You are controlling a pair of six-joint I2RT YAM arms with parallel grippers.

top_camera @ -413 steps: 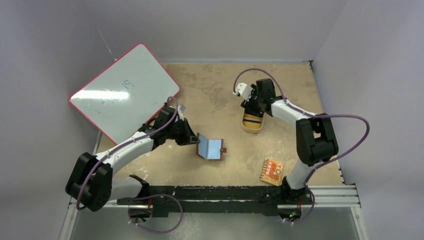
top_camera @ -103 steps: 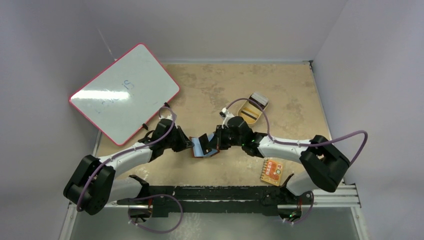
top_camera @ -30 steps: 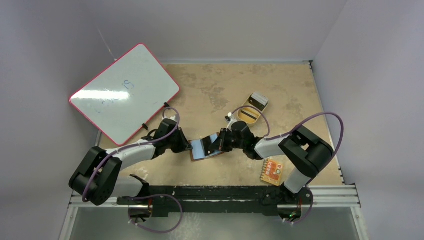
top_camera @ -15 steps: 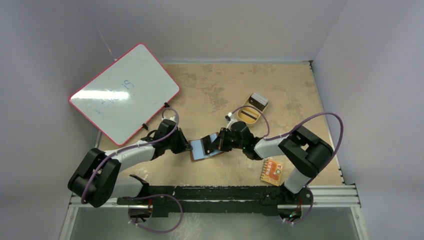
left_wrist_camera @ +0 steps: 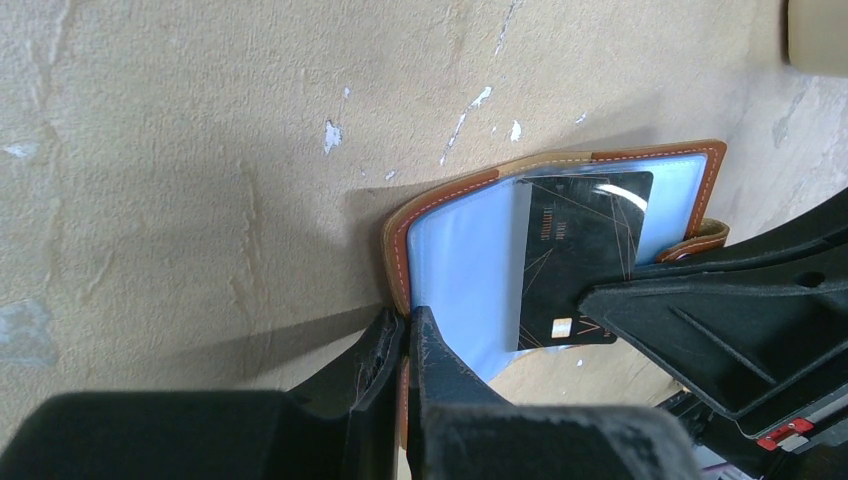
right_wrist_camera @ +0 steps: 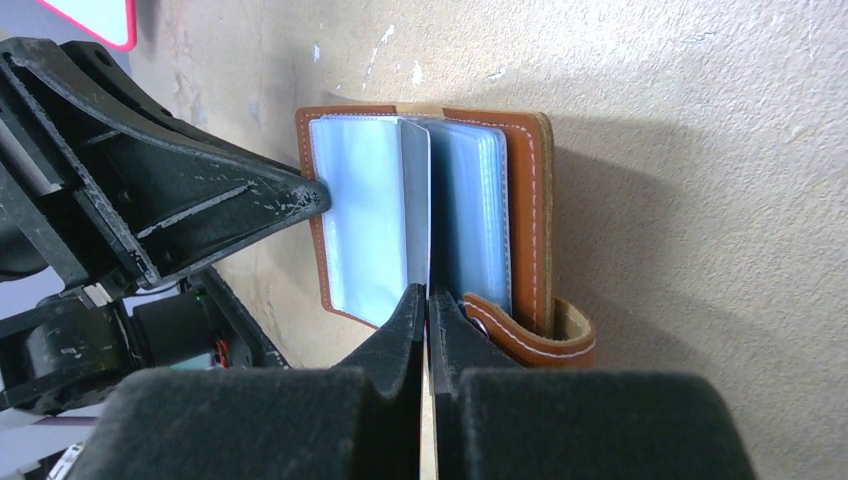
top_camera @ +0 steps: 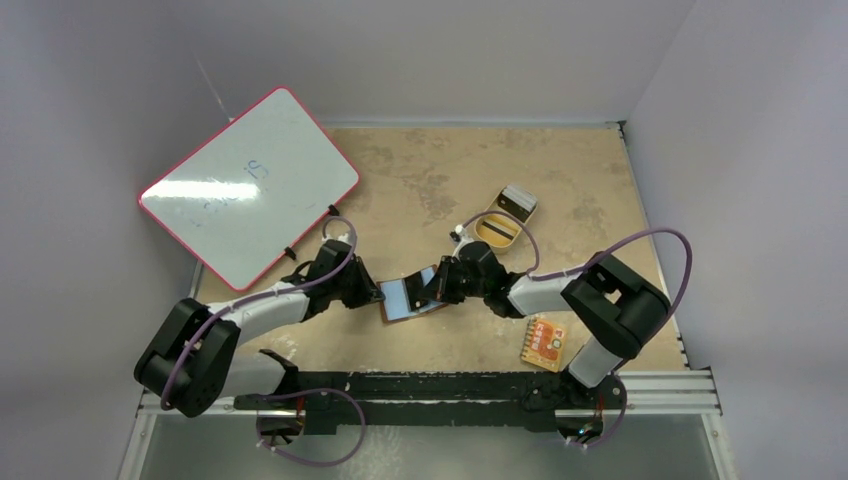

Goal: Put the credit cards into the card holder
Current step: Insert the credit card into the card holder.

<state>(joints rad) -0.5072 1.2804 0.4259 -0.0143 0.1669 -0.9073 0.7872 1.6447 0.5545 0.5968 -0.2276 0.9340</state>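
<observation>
The card holder [top_camera: 408, 298] [left_wrist_camera: 455, 260] [right_wrist_camera: 525, 190] lies open on the table, brown leather with bluish clear pockets. My left gripper [top_camera: 381, 293] [left_wrist_camera: 406, 325] is shut on the edge of its left cover. A black credit card [left_wrist_camera: 580, 255] with a small pale chip sits partly inside a clear pocket. My right gripper [top_camera: 431, 291] [right_wrist_camera: 428, 300] is shut on that card's outer edge, next to the snap tab [right_wrist_camera: 530, 340]. Another black card [top_camera: 497, 229] lies in the tan dish [top_camera: 512, 240].
A red-rimmed whiteboard [top_camera: 248, 185] leans at the back left. The tan dish has a small grey block [top_camera: 518, 200] at its far end. An orange-red patterned spiral notebook lies at the front right, by the right arm's base.
Earlier my right gripper was at the tan dish; it has since come to the card holder with a card. Over the last second nothing has visibly moved.
</observation>
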